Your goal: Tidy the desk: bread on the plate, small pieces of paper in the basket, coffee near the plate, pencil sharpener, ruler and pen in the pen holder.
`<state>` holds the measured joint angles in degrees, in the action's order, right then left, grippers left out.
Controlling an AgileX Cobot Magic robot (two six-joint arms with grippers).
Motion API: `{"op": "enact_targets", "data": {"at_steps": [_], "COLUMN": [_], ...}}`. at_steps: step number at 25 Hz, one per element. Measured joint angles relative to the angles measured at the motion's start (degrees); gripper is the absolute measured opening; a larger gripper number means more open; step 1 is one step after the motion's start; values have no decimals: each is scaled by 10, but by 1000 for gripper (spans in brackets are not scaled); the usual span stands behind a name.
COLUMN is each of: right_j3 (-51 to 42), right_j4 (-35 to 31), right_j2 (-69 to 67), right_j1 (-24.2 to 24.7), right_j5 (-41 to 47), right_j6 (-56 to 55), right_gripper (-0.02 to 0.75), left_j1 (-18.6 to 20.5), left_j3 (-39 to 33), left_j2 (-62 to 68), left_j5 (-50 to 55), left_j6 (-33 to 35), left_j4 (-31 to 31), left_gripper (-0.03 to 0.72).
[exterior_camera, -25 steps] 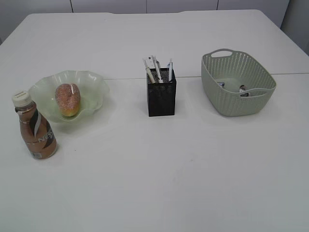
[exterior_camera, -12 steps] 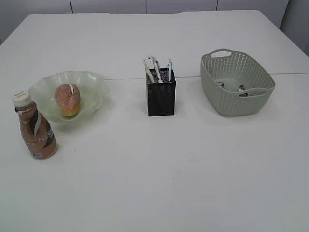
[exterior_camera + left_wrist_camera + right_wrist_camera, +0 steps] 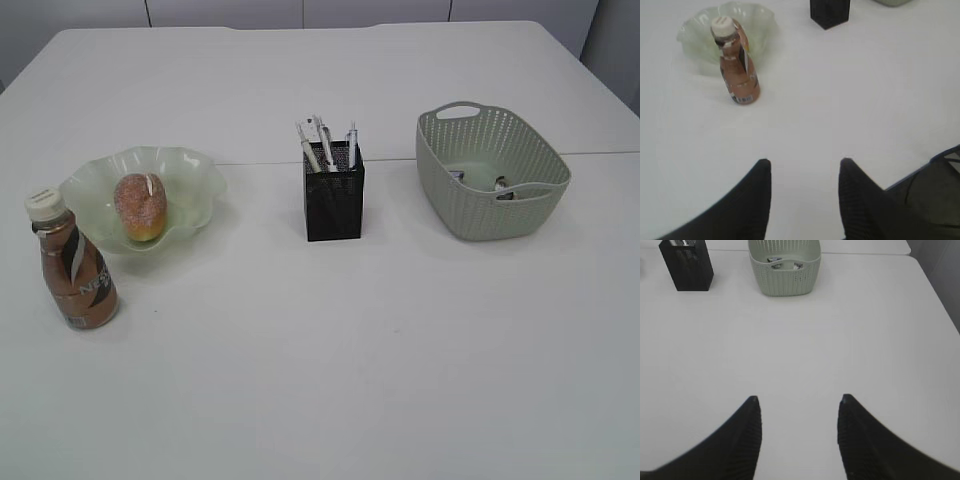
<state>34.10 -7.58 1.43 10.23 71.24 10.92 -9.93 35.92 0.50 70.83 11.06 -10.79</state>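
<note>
Right gripper [image 3: 797,405] fingers spread over bare table [image 3: 880,340]; pen holder [image 3: 687,267], basket [image 3: 785,275] beyond

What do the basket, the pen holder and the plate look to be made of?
Basket: likely moulded plastic, matte pale green, regular woven-look holes. Pen holder: probably black metal mesh, fine perforated walls. Plate: translucent greenish glass or plastic, wavy rim, light showing through.

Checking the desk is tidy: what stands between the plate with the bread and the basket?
Only the black pen holder, with pens upright in it, stands between the plate and the basket; the exterior view shows this.
</note>
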Motion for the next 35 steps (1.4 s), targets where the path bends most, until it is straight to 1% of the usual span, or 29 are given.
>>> {"op": "enact_targets", "data": {"at_steps": [3, 5, 7, 14, 19, 21, 29, 32, 35], "right_j3": [-14, -23, -37, -59, -62, -62, -62, -62, -62], "right_j4": [0, 0, 0, 0, 0, 0, 0, 0, 0], "right_j2": [0, 0, 0, 0, 0, 0, 0, 0, 0], "right_j1": [0, 0, 0, 0, 0, 0, -1, -12, -47], "right_j5": [-32, -52, -62, -56, -55, -55, -55, -55, -55], "right_j6": [0, 1, 1, -4, -13, -13, -14, -14, -14], "right_gripper": [396, 395, 395, 395, 395, 395, 395, 395, 396], "left_j1": [0, 0, 0, 0, 0, 0, 0, 15, 44], "left_j3": [-47, -62, -63, -64, -64, -64, -64, -64, -64], "left_j2": [0, 0, 0, 0, 0, 0, 0, 0, 0], "left_j5": [-30, -44, -50, -56, -56, -56, -56, -56, -56], "left_j6": [12, 14, 15, 16, 16, 17, 18, 18, 18], "left_j4": [-1, -1, -2, -2, 4, 17, 28, 29, 29], "left_gripper": [323, 317, 307, 288, 287, 286, 247, 244, 244]}}
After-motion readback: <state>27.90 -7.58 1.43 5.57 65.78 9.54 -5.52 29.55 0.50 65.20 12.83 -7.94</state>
